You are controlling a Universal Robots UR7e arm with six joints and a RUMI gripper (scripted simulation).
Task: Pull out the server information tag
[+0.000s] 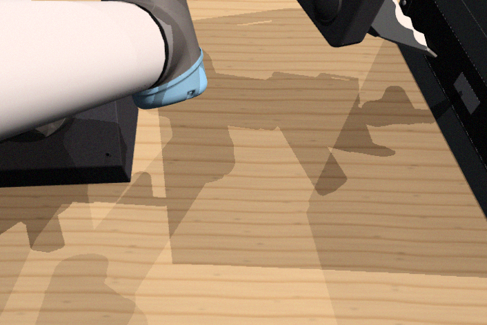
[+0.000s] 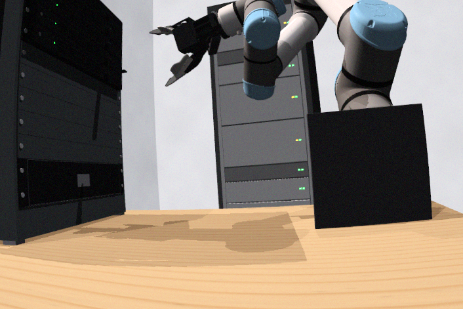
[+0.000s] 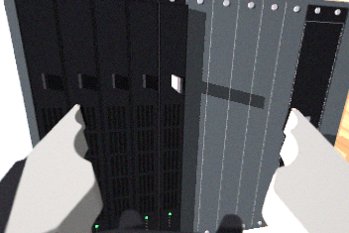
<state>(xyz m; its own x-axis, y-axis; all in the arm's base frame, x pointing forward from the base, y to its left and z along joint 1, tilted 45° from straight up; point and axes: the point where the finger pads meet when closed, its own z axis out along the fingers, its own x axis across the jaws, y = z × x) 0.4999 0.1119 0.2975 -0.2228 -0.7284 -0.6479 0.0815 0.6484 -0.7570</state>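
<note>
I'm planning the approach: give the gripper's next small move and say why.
Probably ease the open gripper straight toward the rack, centring on the pale tag. Its fingers hold nothing, stand short of the rack face, and that tag alone looks bright.

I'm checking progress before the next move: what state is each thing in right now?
hand: open, holding nothing, in the air short of the rack.
rack: upright on the table, untouched by the hand.
white tag: sticking out from its server's front.
other tags: dark slots in the wrist view; in or out, cannot tell.
server lights: lit green.
</note>
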